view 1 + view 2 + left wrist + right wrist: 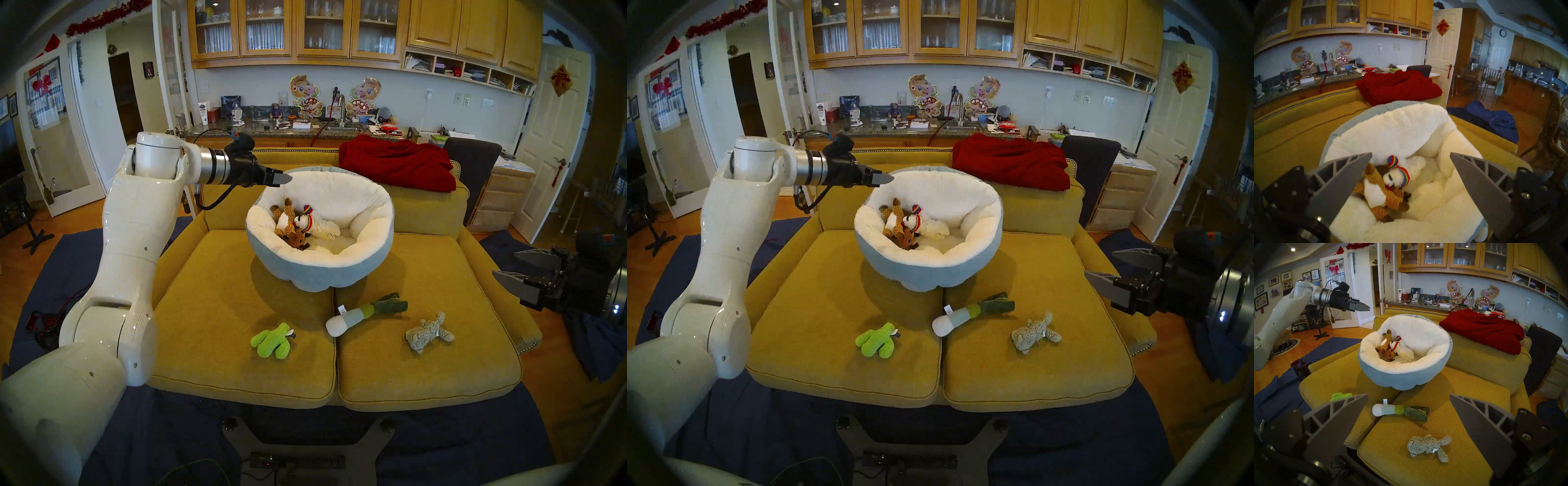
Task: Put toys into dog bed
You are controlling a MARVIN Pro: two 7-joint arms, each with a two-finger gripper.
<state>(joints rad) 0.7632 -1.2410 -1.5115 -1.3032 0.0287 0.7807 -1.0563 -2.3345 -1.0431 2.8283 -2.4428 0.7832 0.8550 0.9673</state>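
On the mustard sofa (210,305), the dog bed (319,268) sits at the centre rear, straddling the seam between the two seat cushions. Reindeer (288,224) and lamb (319,225) lie together inside it, at roughly 9 o'clock of the fleece bowl. Three toys remain outside on the cushions: cactus (273,341) at 7 o'clock from the bed, leek (364,314) at 6 o'clock across the seam side, grey fuzzy animal (429,332) at 5 o'clock.

Left gripper (283,178): fingers spread wide, nothing between them, held above the bed's rim at about 10 o'clock. The left wrist view confirms empty jaws framing the two deposited toys. Right gripper (509,268): fingers likewise spread and empty, parked off the sofa's right edge, well apart from every toy.

Assessment: two of five delivered; the step in hand appears to be fetching the next toy. Recommendation: the left arm should clear the rim upward before swinging toward the cactus, its nearest item. Descend from above, close across the narrow trunk rather than an arm lobe, and avoid pinching cushion fabric. The fuzzy animal and the leek suit the right arm. Release over the bowl's open side at 3 o'clock, not onto the existing pile. The red blanket (397,163) on the backrest is not involved.
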